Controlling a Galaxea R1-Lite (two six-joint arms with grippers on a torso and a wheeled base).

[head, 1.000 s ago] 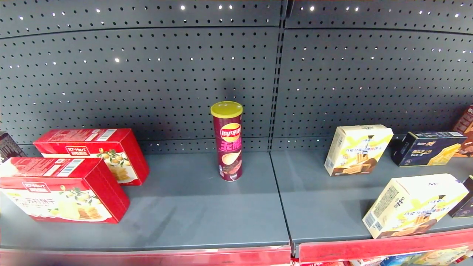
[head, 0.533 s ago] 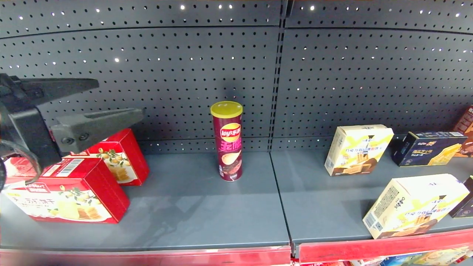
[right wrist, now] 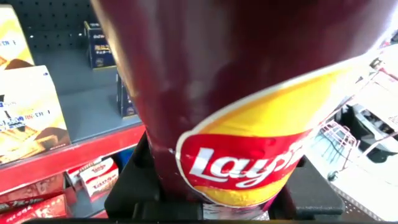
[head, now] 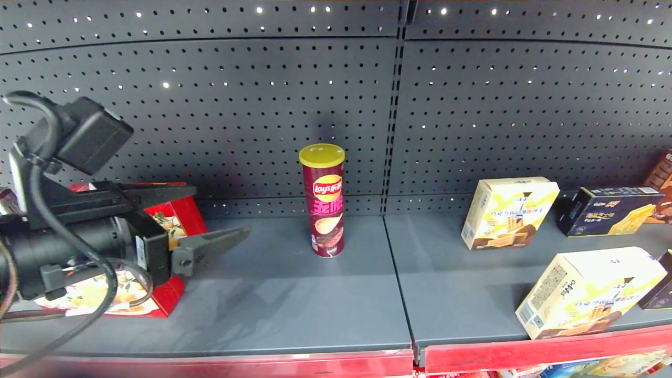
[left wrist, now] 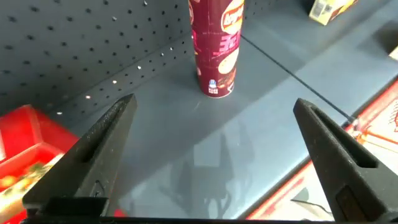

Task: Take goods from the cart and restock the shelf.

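A dark red chips can [head: 322, 200] with a yellow lid stands upright at the back of the grey shelf [head: 294, 304], near the middle. My left gripper [head: 220, 211] hangs open to its left, just above the shelf, fingers pointing toward the can with a gap between. In the left wrist view the same can [left wrist: 215, 46] stands beyond the spread fingers [left wrist: 93, 155] of that gripper [left wrist: 214, 104]. A second chips can [right wrist: 236, 93] fills the right wrist view, held close in my right gripper [right wrist: 214, 186], away from the shelf front.
Two red biscuit boxes [head: 178, 218] lie at the left, mostly hidden behind my left arm. Yellow-white boxes [head: 506, 212] [head: 588, 291] and a dark blue box [head: 606, 210] sit at the right. A pegboard wall [head: 236, 115] backs the shelf. A wire cart [right wrist: 348, 134] shows beside the right arm.
My left arm has come in from the left, then dropped and reached forward over the red boxes toward the standing can, fingers open throughout.
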